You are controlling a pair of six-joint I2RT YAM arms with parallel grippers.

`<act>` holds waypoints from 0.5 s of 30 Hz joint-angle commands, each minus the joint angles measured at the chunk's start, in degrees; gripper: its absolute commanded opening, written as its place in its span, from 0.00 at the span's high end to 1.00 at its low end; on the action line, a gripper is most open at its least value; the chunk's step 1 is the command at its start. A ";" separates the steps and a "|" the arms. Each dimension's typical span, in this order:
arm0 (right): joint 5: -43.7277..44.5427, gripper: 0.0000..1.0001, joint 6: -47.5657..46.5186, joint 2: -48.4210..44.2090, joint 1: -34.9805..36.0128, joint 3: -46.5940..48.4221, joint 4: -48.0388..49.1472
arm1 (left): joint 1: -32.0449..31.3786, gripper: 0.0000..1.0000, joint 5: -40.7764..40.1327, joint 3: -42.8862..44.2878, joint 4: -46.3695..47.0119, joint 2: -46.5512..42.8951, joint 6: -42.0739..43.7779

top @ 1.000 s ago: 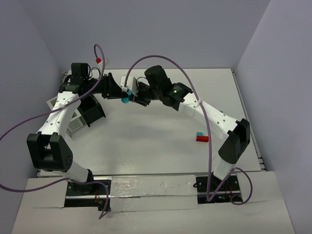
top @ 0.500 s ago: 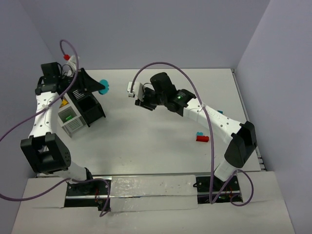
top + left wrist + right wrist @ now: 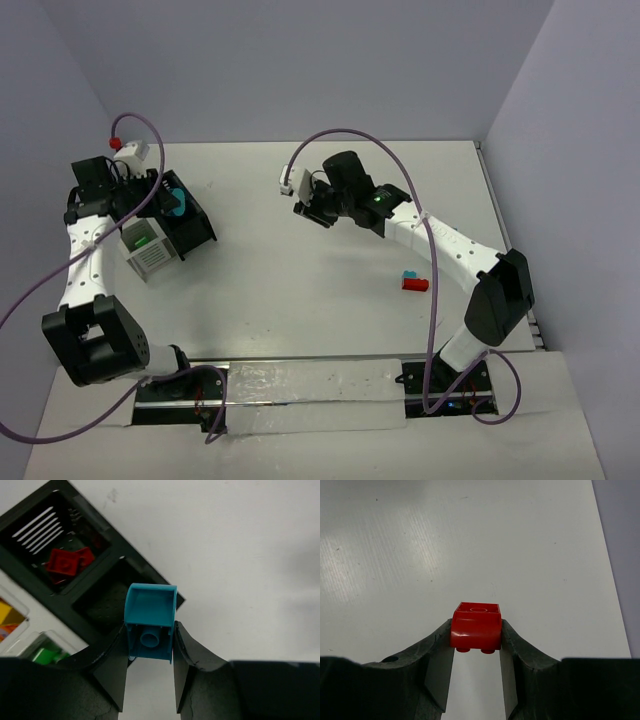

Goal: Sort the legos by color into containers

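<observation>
The left claw is gripping a teal brick between its two fingers, the brick's hollow underside facing the wrist camera. It is holding the brick at the corner of a black compartment of the bins, which are sitting at the left of the tabletop. Whether the brick is touching the rim cannot be told. The next black compartment is holding red pieces. A white bin beside the black one is showing a green piece, and another bin is showing yellow and orange at the edge of the wrist view. The right claw is clamping a red brick, with two studs showing at the brick's lower edge. It is hanging over bare tabletop around the far middle, well apart from the bins. Two loose pieces are lying on the right half of the tabletop: a loose red lego and a cyan lego at its far left corner. Whether they are touching or only just beside each other cannot be told.
</observation>
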 commanded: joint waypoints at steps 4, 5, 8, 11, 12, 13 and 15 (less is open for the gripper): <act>0.23 1.00 1.63 -1.84 -0.36 1.53 0.08 | -0.06 0.87 -8.91 -4.00 11.06 -1.38 5.25; 0.25 1.00 1.71 -1.81 -0.33 1.61 0.02 | -0.11 0.87 -9.02 -4.00 11.21 -1.06 5.36; 0.33 1.00 1.90 -1.77 -0.39 1.76 -0.19 | -0.38 0.85 -9.20 -4.02 11.46 0.39 5.77; 0.58 1.00 1.90 -1.75 -0.32 1.67 -0.19 | -0.88 0.81 -9.26 -4.11 11.67 1.01 6.31; 0.56 1.00 1.90 -1.73 -0.39 1.67 -0.22 | -1.09 0.78 -9.23 -4.14 11.95 1.17 6.28; 0.49 1.00 1.90 -1.64 -0.39 1.68 -0.36 | -1.42 0.77 -9.11 -3.97 11.95 1.57 6.41; 0.54 1.00 1.90 -1.48 -0.39 1.76 -0.36 | -1.91 0.76 -9.26 -3.69 11.95 2.05 6.33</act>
